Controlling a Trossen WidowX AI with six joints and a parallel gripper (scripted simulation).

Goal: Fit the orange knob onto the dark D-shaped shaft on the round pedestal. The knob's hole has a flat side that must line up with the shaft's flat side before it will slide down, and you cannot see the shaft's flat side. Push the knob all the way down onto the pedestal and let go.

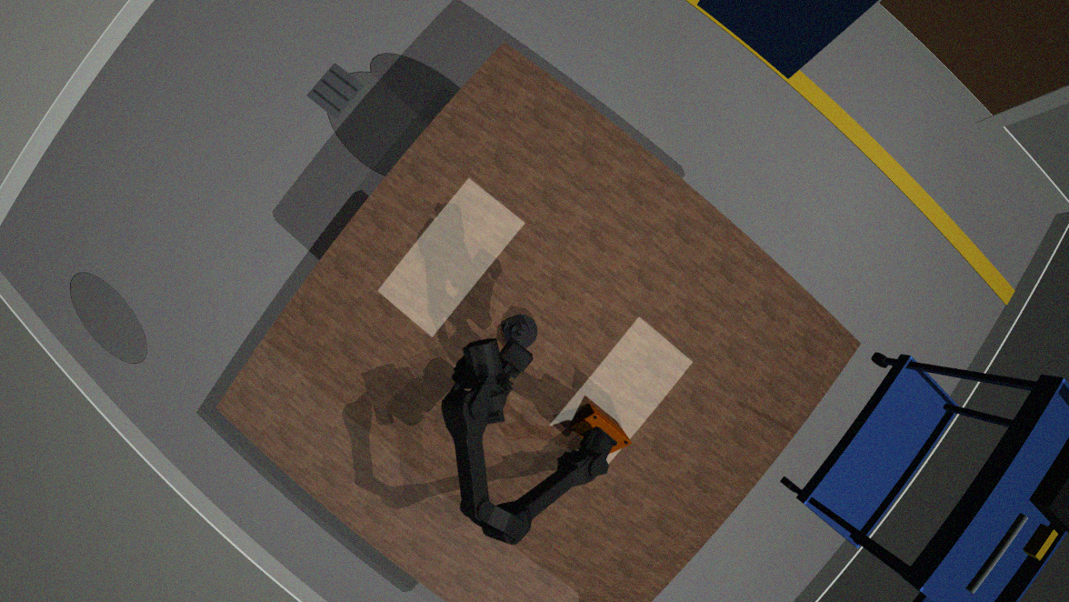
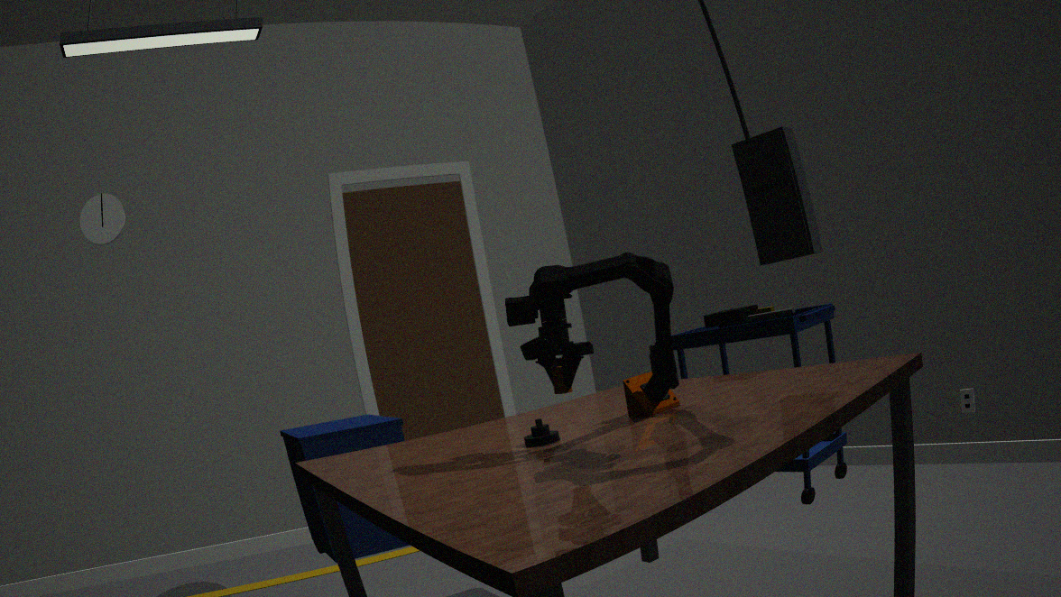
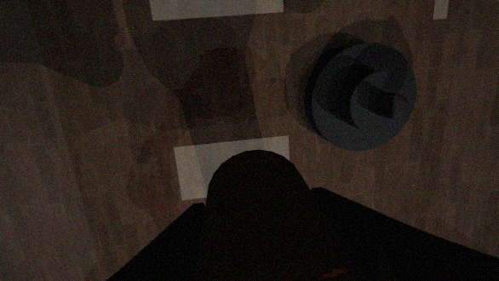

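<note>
The orange knob point(image 2: 563, 380) point(image 3: 258, 179) looks almost black in the wrist view, a round disc at the bottom middle. My gripper point(image 2: 561, 387) point(image 3: 258, 205) is shut on it and points down, well above the table. The top view hides the knob and fingertips under the arm. The dark round pedestal point(image 1: 529, 337) point(image 2: 540, 439) point(image 3: 362, 138) stands upright on the table, with its shaft point(image 2: 539, 424) pointing up. In the wrist view the pedestal is up and to the right of the knob, apart from it. The flat sides of hole and shaft cannot be made out.
The arm's orange base bracket point(image 1: 607, 426) point(image 2: 636, 385) stands on the wooden table point(image 1: 673, 246) point(image 2: 445, 496). Pale rectangles point(image 1: 478, 224) point(image 1: 646, 366) and arm shadows lie across the tabletop. A blue cart point(image 1: 874, 448) point(image 2: 815, 316) is beyond the table.
</note>
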